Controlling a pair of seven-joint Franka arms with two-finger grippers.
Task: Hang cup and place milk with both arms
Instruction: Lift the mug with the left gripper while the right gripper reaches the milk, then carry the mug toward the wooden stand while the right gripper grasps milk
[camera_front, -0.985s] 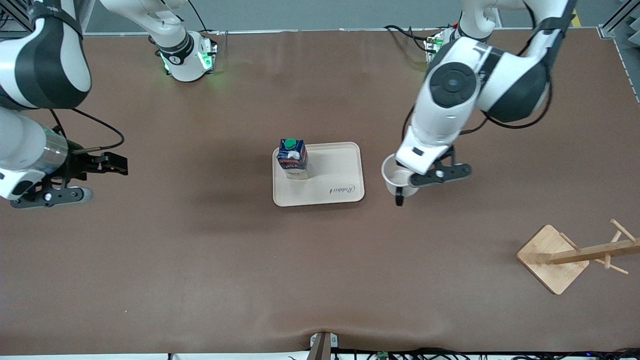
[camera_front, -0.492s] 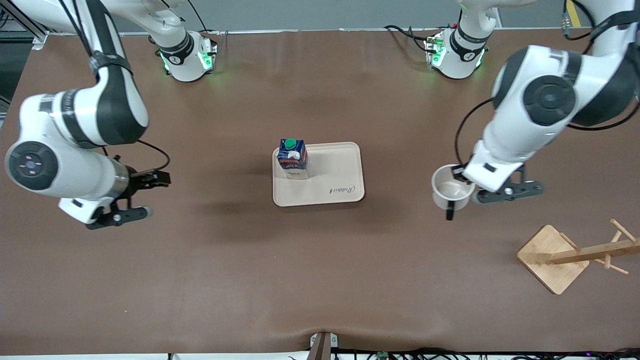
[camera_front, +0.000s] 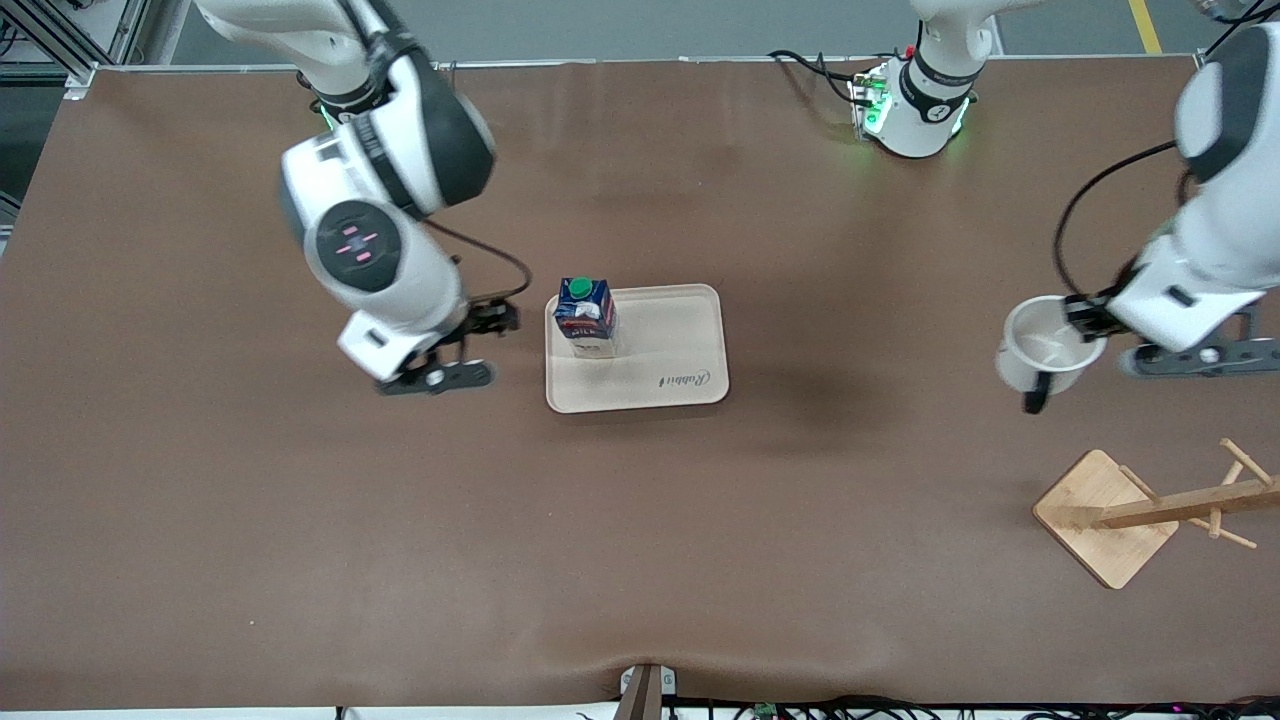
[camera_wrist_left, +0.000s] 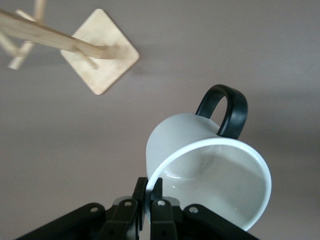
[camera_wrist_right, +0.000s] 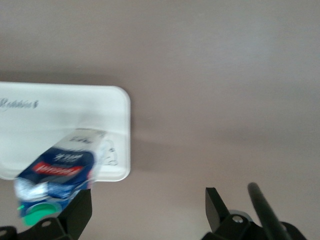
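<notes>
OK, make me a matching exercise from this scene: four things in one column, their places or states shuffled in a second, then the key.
Things
1. milk
2. cup
3. wooden rack
4. right gripper

Places or states
A. open, over bare table beside the tray
B. upright on the tray
C. held by its rim in the left gripper, above the table
D. on the table at the left arm's end, nearer the front camera than the tray

Pairs: 1-B, 2-C, 3-D, 4-A

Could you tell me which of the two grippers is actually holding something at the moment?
The left gripper: it pinches the rim of the cup. The right gripper is open, holding nothing, beside the tray.
</notes>
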